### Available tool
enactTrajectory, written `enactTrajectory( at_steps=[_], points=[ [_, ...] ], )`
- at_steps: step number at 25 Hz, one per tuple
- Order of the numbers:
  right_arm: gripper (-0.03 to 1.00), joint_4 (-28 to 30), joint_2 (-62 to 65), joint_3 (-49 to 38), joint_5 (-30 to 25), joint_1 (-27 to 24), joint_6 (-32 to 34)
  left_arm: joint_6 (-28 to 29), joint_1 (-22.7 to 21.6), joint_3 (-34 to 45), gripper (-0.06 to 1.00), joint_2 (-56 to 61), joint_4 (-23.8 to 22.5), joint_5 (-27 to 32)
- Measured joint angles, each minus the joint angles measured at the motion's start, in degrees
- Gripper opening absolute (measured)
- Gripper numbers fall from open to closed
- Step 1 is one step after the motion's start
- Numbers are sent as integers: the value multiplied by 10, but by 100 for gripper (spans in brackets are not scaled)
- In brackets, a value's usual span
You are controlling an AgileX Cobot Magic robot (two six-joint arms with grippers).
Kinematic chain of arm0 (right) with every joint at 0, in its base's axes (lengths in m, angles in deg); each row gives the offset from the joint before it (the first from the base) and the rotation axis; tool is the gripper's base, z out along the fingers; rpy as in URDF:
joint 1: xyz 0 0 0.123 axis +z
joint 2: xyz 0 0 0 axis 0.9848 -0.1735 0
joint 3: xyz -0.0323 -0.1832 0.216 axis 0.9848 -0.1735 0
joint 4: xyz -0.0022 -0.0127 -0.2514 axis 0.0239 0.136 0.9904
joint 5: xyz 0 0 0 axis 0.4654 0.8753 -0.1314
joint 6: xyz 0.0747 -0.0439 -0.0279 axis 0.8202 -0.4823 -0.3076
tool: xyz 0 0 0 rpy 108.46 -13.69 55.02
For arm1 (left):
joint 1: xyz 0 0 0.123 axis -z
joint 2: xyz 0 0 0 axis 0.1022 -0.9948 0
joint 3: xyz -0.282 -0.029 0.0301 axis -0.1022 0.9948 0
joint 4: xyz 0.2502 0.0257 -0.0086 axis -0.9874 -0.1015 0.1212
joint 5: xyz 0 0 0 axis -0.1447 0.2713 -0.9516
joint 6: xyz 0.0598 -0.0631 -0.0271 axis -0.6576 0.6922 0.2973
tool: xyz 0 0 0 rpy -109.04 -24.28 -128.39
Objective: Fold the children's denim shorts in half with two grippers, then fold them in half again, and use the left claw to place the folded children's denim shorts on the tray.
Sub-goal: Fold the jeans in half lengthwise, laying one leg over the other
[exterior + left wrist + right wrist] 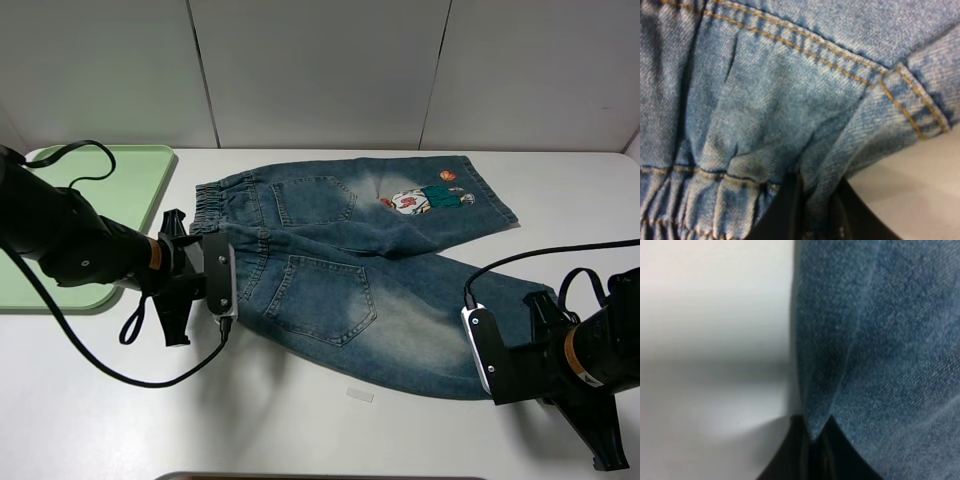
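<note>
The children's denim shorts lie spread flat on the white table, waistband to the left and both legs to the right. The far leg carries the cartoon patch. My left gripper is shut on the near corner of the elastic waistband. The left wrist view shows its fingers pinching the gathered denim. My right gripper is shut on the hem of the near leg. The right wrist view shows the denim edge nipped between its fingers. The pale green tray lies at the far left, partly behind my left arm.
A small white slip lies on the table in front of the shorts. Black cables loop from both arms over the table. A grey panelled wall stands behind the table. A dark edge shows at the bottom of the exterior view.
</note>
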Motion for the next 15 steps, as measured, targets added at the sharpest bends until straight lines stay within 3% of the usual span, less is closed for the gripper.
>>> enactTrajectory(
  at_steps=[6,15],
  points=[
    [-3,0,11,0,1,0,0,29,33,-5,8,8,0,32],
    [-3,0,141,8,-1,0,68,185,49,14,8,89,-2,120]
  ],
)
